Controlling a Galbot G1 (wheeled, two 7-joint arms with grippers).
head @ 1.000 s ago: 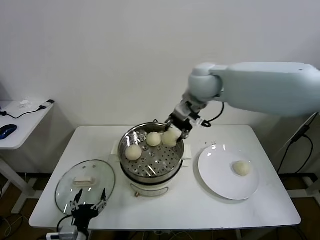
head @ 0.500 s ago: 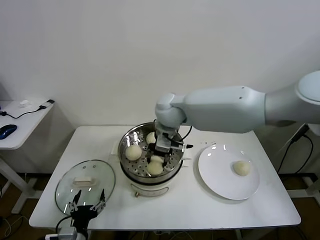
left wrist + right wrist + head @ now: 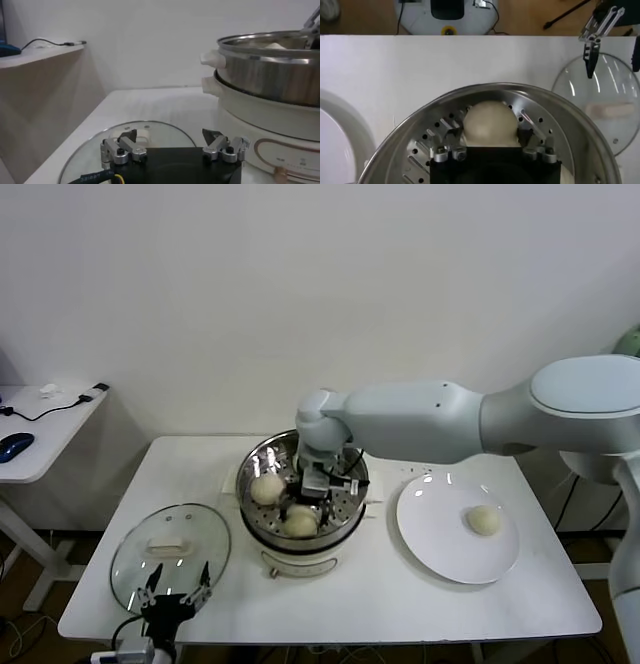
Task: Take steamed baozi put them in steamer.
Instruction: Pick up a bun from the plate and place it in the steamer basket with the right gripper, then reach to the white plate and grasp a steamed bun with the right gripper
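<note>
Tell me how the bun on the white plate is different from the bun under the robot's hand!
The cream-white round bun on the flat white plate sits alone on the plate; the cream-white bun in the shiny steel steamer has neighbours. The plate bun has nothing near it; the steamer bun sits between the right gripper's open fingers. Both look smooth and similar-sized.

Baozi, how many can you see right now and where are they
3 visible: one at the steamer's left side, one at its front between the right gripper's open fingers, one on the white plate. The arm may hide a fourth.
</note>
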